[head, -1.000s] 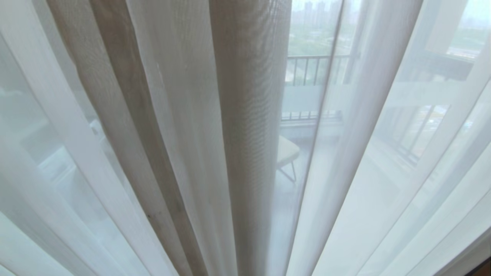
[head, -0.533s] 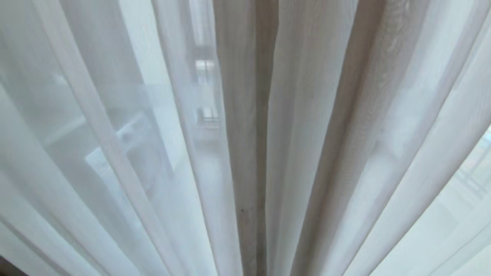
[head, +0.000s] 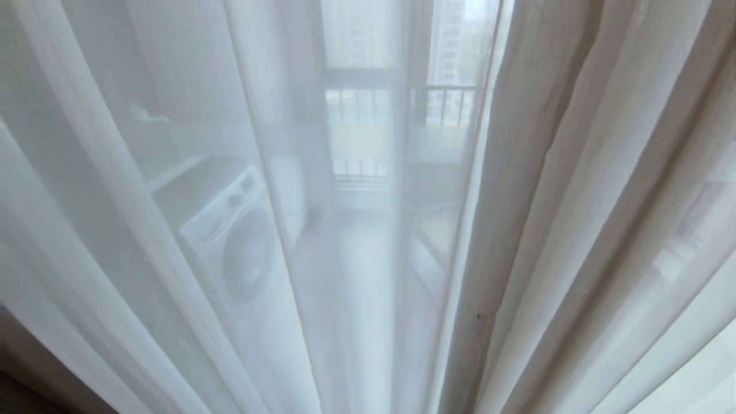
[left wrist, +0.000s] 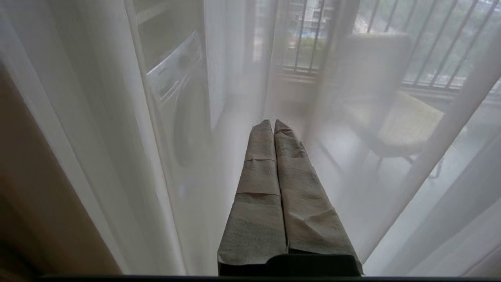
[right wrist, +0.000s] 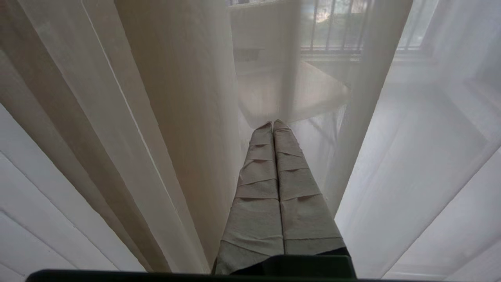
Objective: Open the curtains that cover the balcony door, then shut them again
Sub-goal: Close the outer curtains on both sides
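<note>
You had the curtains [head: 575, 190] filling the whole head view, hanging in vertical folds: thin sheer white layer [head: 190, 172] across left & centre, denser beige-toned folds bunched on the right. Thru the sheer you could make out a washing machine [head: 236, 241] at left, the balcony railing [head: 402, 103] in the middle, pale floor below it. Door frame itself wasn't clear enough to call.

Vs a sec ago: the whole pic shifted, so the camera moved, not the fabric. The dense fold sat centre then, w/ railing and a chair to its right; half a sec ago it was still about centre; this time it stood off to the right, and the washer side came into view.

Neither arm showed in the head view. Left wrist cam gave you the left pincer [left wrist: 273, 124], its cloth-wrapped fingers pressed together, holding nothing, tips right up by the sheer layer; behind it the washer and a chair [left wrist: 395, 117] w/ yellowish seat by the railing. Right wrist cam gave you the right pincer [right wrist: 273, 124], also together & empty, just beside a thick beige fold [right wrist: 176, 98], w/ the chair seat & railing seen thru the sheer past it
</note>
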{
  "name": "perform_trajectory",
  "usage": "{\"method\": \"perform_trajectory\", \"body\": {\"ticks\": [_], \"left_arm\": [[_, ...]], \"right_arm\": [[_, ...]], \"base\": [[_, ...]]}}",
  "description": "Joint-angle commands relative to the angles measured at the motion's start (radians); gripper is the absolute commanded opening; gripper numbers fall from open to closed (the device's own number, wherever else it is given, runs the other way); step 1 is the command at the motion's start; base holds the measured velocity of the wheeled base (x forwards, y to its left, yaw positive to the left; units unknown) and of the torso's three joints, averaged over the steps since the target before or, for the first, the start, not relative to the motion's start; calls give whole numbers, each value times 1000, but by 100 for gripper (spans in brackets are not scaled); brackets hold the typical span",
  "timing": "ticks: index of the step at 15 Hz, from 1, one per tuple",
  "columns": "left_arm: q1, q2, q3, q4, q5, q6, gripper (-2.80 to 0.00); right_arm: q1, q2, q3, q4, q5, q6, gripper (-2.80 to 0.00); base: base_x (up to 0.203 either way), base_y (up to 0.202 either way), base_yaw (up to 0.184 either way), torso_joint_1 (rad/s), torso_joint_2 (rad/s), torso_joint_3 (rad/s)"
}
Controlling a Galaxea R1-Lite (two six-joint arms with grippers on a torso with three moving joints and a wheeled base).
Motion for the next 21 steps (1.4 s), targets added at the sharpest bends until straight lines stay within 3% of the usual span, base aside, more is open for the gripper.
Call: {"method": "perform_trajectory", "body": {"ticks": [1,21], "left_arm": [[0,-1,0,-1,1,-1,-280],[0,-1,0,-1,1,-1,-280]], "right_arm": [[0,0,0,0,0,-1,-280],[0,0,0,1,0,0,-280]], "base": [[0,191,2,-2,2,2],[0,192,-9,3,2,2]]}}
